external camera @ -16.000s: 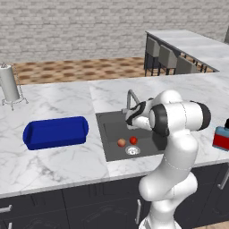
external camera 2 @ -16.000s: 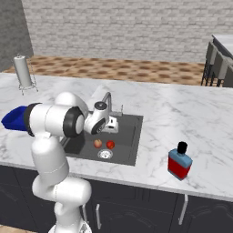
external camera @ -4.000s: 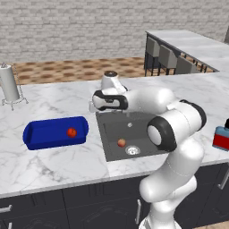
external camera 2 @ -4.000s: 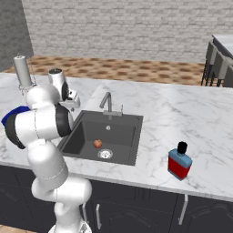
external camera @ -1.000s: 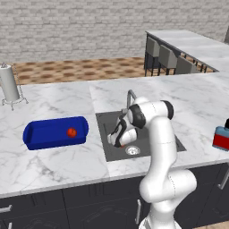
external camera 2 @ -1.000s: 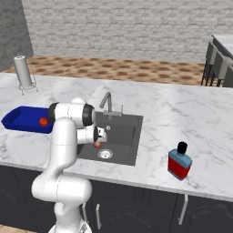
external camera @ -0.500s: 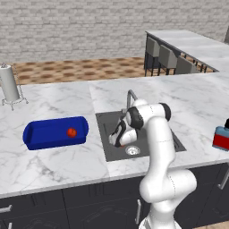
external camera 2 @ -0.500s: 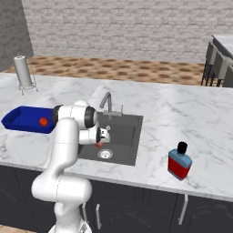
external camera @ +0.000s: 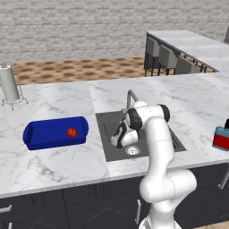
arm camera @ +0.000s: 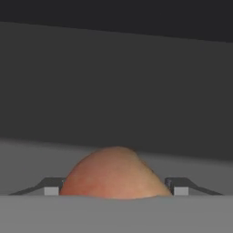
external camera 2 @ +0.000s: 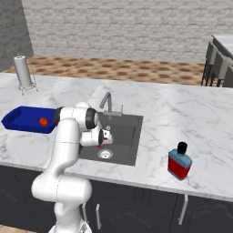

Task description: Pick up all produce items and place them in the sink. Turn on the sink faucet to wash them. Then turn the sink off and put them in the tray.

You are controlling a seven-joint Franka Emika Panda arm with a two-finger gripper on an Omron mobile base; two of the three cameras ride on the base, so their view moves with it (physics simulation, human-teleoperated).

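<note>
We take the sink (external camera: 161, 134) as our landmark: a dark grey basin sunk into the marble counter (external camera: 53, 156), with its round silver drain (external camera: 132, 150) near the front wall. Inside the sink, low over the floor and just left of the drain in the left base view, we see the gripper (external camera: 117, 142) reaching down, and in the right base view a sliver of red shows at the gripper (external camera 2: 101, 142), just above the drain. From the hand view, the orange-red fruit (arm camera: 116, 175) sits right between the two finger tips (arm camera: 181, 187), which stand on either side of it with the sink's grey floor and wall behind; we cannot tell whether the pads already press on it, so whether the hand is loose or clamped on the fruit stays unsettled for us. At the back rim of the sink stands the faucet (external camera 2: 107, 103), a slim silver gooseneck. Left of the sink on the counter lies the blue tray (external camera: 44, 134), long and rimmed, and in it, toward the end nearer the sink, rests the red fruit (external camera: 71, 132). Far left of the sink, behind the tray, a white cylinder on a wire stand (external camera: 9, 85) is upright. Right of the sink, near the counter's front edge, stands a red-and-blue bottle with a dark cap (external camera 2: 179, 163).
</note>
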